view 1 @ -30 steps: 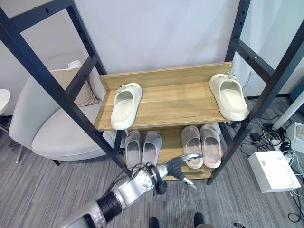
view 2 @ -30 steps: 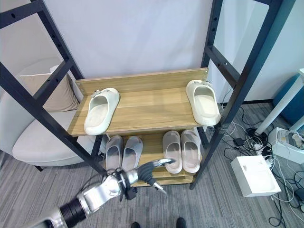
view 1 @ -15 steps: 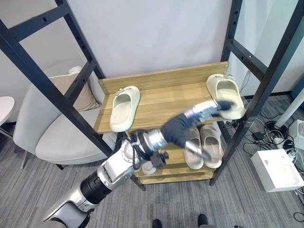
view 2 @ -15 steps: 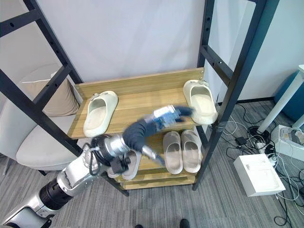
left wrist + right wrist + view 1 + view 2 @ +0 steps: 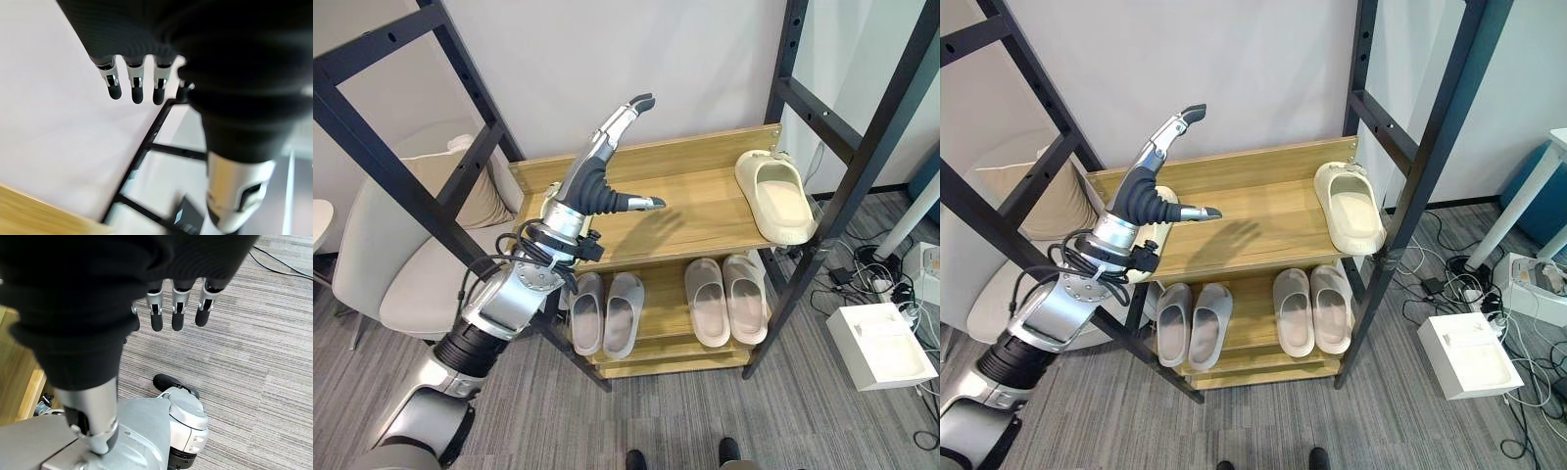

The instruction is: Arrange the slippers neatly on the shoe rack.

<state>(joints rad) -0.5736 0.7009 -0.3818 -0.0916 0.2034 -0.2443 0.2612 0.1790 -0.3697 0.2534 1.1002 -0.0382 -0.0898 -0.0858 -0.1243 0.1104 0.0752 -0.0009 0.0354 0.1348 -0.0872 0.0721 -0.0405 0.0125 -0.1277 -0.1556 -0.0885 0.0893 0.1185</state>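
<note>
Left robot hand point(image 5: 597, 181) raised over top shelf point(image 5: 695, 211), fingers straight, empty; left cream slipper point(image 5: 1151, 240) right beneath it, mostly hidden; right cream slipper point(image 5: 775, 196) well apart, long axis front-to-back; right robot hand point(image 5: 178, 308) relaxed, empty.

Left hand point(image 5: 1143, 196), fingers spread, above cream slipper point(image 5: 1151, 240) on rack's point(image 5: 1263, 230) top shelf.
</note>
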